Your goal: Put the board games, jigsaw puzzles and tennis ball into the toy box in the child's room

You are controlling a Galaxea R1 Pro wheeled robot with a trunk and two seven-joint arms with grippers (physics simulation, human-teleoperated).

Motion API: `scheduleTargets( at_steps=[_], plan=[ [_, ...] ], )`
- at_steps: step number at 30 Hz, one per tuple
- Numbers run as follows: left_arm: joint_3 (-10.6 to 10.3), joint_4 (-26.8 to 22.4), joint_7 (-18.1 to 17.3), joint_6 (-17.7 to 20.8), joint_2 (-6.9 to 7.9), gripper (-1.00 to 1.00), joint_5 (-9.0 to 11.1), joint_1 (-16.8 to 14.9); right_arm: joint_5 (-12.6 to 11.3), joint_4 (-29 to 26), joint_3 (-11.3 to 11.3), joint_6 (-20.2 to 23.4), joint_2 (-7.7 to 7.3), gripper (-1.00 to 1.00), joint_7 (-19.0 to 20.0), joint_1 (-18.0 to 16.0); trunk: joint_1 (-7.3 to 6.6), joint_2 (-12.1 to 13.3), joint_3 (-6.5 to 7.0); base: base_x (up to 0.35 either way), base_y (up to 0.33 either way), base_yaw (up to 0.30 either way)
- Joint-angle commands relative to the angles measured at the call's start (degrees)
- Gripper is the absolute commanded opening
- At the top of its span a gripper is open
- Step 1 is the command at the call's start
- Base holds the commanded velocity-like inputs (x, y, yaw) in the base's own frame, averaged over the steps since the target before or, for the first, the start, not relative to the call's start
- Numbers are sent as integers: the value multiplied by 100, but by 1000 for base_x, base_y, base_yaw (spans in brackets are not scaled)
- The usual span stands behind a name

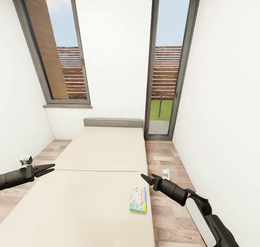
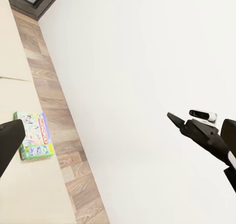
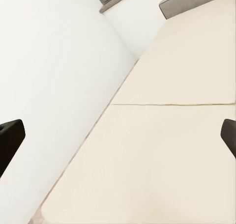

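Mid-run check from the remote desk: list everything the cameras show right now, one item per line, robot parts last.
board game: one, green-edged with red lettering, flat on the bed near its right edge, ahead of the right gripper
bed: one, beige mattress, grey headboard, centre of the room
windows: two, tall, dark-framed, on the far wall
floor: wood planks, both sides of the bed
small white wrist camera: one, mounted on the right gripper
left gripper: black, wide open, over the bed's left edge, empty
right gripper: black, beside the bed's right edge, empty
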Motion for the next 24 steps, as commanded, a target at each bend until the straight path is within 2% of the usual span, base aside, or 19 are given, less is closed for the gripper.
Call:
scheduleTargets(
  at_steps=[1,8,24],
  plan=[
    [2,-1,-25,61,3,100,-8,-5,-45,-5,0,2,-3,100,-41,-5,4,-14,-14,-51,64,0],
    [0,-1,-23,61,2,100,-8,-5,-48,-7,-4,-224,-7,100,-266,-4,4,-14,-14,-50,71,0],
    [-2,-1,-20,61,-2,100,-14,-5,-97,-8,-5,-664,-4,100,-780,-4,4,-14,-14,-50,5,0]
  ],
)
